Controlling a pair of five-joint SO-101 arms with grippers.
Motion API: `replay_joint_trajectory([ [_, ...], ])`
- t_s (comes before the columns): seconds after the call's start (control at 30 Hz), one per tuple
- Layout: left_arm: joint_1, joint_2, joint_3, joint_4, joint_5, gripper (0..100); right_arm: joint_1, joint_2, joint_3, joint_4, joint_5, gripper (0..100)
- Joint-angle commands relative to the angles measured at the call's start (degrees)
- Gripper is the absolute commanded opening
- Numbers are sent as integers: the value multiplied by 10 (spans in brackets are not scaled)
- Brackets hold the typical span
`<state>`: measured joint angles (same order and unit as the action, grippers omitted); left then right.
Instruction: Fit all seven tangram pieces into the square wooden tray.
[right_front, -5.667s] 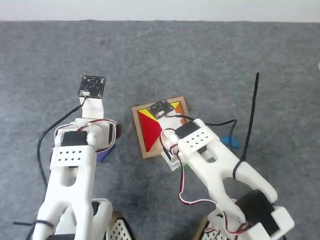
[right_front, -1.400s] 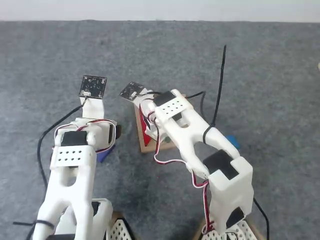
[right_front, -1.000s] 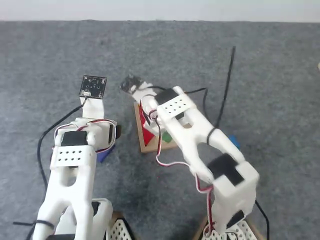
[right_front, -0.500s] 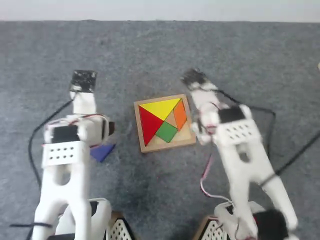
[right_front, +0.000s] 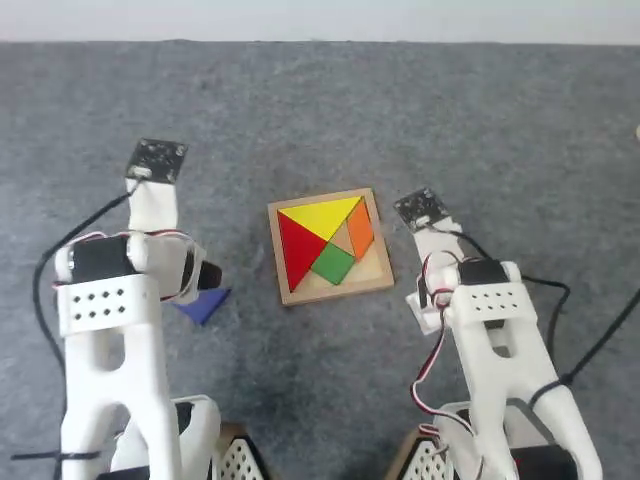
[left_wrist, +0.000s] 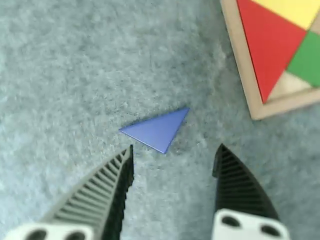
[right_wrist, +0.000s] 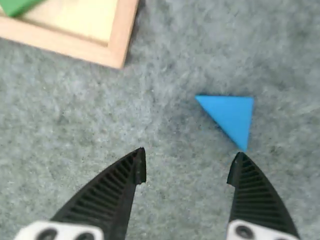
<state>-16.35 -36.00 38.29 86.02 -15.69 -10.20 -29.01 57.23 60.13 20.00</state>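
Grey felt surface (right_front: 500, 130). Left hand (left_wrist: 174, 147) stood wide over the violet triangle (left_wrist: 157, 130); centring advised before closing.

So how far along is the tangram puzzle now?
Done: yellow, red, green and orange pieces sit in the tray. In hand: nothing; both open, the left hand by the dark blue triangle, the right hand by the light blue triangle. Left: both triangles.

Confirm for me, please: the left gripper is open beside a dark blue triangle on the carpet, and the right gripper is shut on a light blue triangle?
Not quite. The right wrist view shows the right gripper open, the light blue triangle lying free on the carpet. The left gripper is open beside the dark blue triangle.
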Motion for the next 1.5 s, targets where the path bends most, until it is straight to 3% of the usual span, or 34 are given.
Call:
replay_joint_trajectory([
  [0.0,0,0,22,0,-179,254,7,5,14,-11,-18,267],
  [0.07,-1,0,37,-2,-231,255,7,5,18,-12,-40,267],
  [0.17,-1,16,35,-14,-244,257,9,5,19,-31,-51,267],
  [0.47,-2,228,-7,-146,-302,272,7,4,35,-51,-51,267],
  [0.7,-46,236,-30,-200,-542,288,7,5,35,-52,-48,267],
  [0.9,-46,231,7,-125,-737,299,6,9,36,-65,-48,267],
  [1.03,-27,234,26,-127,-743,298,6,10,36,-68,-50,267],
  [1.27,-1,236,111,-244,-739,298,6,10,37,-69,-51,267],
  [1.47,27,236,130,-314,-684,299,6,10,37,-69,-51,267],
])
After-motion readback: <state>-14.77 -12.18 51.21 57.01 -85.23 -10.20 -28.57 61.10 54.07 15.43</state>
